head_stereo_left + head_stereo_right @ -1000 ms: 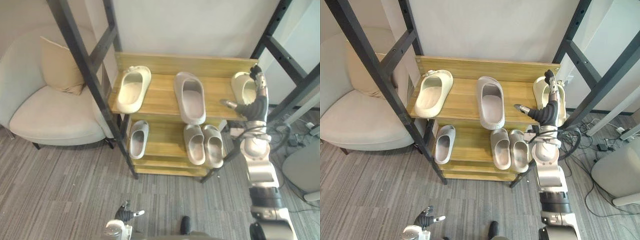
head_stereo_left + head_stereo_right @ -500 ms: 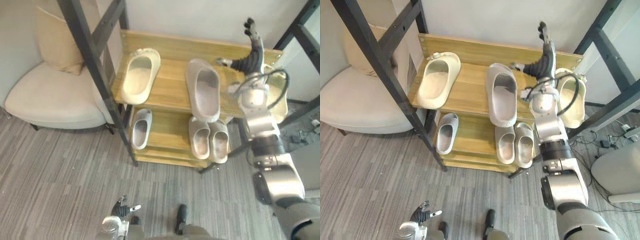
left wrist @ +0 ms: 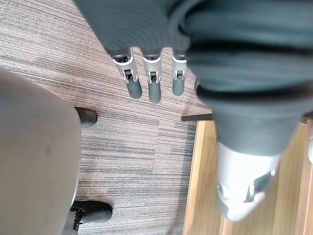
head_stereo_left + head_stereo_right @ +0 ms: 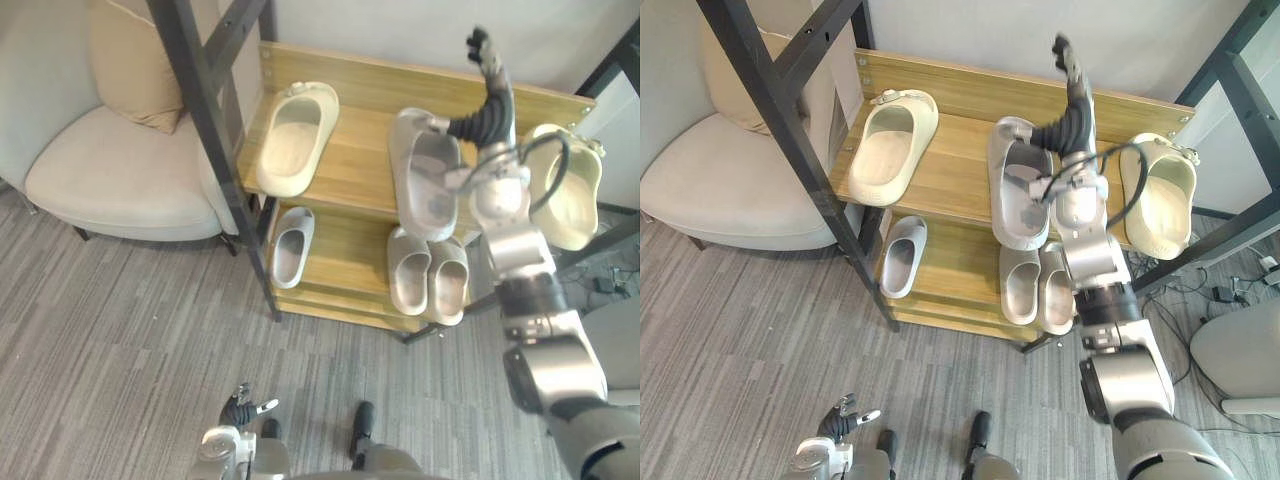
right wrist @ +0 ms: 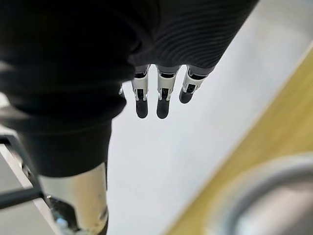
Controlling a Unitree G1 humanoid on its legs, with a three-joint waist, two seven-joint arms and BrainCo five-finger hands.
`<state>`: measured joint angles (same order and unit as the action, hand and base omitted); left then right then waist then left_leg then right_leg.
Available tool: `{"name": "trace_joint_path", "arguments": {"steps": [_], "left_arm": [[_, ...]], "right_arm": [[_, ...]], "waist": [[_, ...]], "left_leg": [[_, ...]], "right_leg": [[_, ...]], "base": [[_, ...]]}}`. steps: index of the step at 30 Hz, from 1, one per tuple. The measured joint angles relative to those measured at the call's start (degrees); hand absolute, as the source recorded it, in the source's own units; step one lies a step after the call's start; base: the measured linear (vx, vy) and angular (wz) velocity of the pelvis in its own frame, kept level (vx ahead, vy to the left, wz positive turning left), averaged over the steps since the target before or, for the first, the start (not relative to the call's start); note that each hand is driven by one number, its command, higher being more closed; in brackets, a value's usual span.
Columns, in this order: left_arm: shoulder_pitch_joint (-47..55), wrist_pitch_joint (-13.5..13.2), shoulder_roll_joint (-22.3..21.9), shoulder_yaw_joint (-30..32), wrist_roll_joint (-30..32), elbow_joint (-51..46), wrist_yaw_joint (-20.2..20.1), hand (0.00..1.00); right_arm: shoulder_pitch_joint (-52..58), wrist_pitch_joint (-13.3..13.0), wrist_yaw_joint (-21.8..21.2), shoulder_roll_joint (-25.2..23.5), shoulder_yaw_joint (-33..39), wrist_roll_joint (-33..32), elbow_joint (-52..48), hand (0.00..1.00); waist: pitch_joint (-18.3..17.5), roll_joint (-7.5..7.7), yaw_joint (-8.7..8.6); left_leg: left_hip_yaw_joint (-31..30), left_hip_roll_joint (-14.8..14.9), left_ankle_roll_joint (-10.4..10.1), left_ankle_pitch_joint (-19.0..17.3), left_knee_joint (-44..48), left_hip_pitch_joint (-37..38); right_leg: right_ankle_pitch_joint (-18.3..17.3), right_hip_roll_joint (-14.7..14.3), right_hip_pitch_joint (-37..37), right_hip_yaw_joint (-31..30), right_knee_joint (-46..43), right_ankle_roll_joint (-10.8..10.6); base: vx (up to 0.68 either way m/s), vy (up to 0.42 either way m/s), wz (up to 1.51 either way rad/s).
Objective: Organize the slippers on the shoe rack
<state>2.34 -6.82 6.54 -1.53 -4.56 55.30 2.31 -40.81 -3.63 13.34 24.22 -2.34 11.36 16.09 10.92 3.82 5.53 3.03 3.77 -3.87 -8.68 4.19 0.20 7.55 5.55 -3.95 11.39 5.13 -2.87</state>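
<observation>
Low by the floor, left hand (image 4: 243, 409) idle, fingers relaxed. On the shoe rack (image 4: 380, 85)'s top shelf: cream slipper (image 4: 295, 140), grey slipper (image 4: 425, 185) jutting past the front edge, right hand (image 4: 490, 105) upright over it, fingers straight, empty, then second cream slipper (image 4: 565, 195), far from its mate. Risks nudging the overhanging grey one off if lowered carelessly.

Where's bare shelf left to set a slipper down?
Top shelf: bare wood between the left cream slipper and the large grey slipper. Lower shelf: bare strip between the small grey slipper and the grey pair. Crowded by the right hand, between the large grey slipper and the right cream slipper.
</observation>
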Motion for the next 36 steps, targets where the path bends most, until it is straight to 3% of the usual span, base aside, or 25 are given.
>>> {"name": "trace_joint_path", "arguments": {"steps": [10,21,27,36], "left_arm": [[0.73,0.18,0.43,0.44,0.56,0.01,-0.29,0.00],[0.83,0.90,0.58,0.37,0.56,0.03,-0.59,0.00],[0.84,0.88,0.66,0.39,0.52,0.10,-1.40,0.00],[0.84,0.70,0.75,0.40,-0.19,-0.06,-1.43,0.00]], "right_arm": [[11.72,0.92,-3.33,-2.64,1.65,2.64,-6.83,0.00],[11.96,2.64,-2.02,-3.61,2.94,6.60,-6.28,0.00],[7.75,3.91,0.56,-3.49,6.67,6.38,-3.16,0.00],[-0.61,3.98,-1.23,-1.53,3.16,2.02,6.85,0.00]], "waist": [[-0.14,0.70,-1.69],[-0.16,0.69,-2.12],[-0.21,0.76,-2.15],[-0.10,0.98,-1.77]], "left_leg": [[0.43,-0.13,-0.03,0.00,-0.52,1.85],[0.34,0.07,-0.26,0.21,-1.10,2.10],[-0.35,-0.34,-0.03,0.35,-1.10,1.79],[-0.47,-0.50,0.09,0.73,-1.55,1.17]], "right_leg": [[-0.12,0.05,1.55,-1.00,0.03,-0.19],[-0.15,-0.21,1.13,-0.93,0.01,-0.22],[-0.13,0.16,1.14,-0.46,0.02,-0.23],[-0.05,0.28,0.34,-0.53,0.01,-0.31]], "base": [[-0.03,-0.004,-0.03],[0.01,-0.001,0.00],[0.00,0.005,0.04],[-0.01,-0.003,0.00]]}}
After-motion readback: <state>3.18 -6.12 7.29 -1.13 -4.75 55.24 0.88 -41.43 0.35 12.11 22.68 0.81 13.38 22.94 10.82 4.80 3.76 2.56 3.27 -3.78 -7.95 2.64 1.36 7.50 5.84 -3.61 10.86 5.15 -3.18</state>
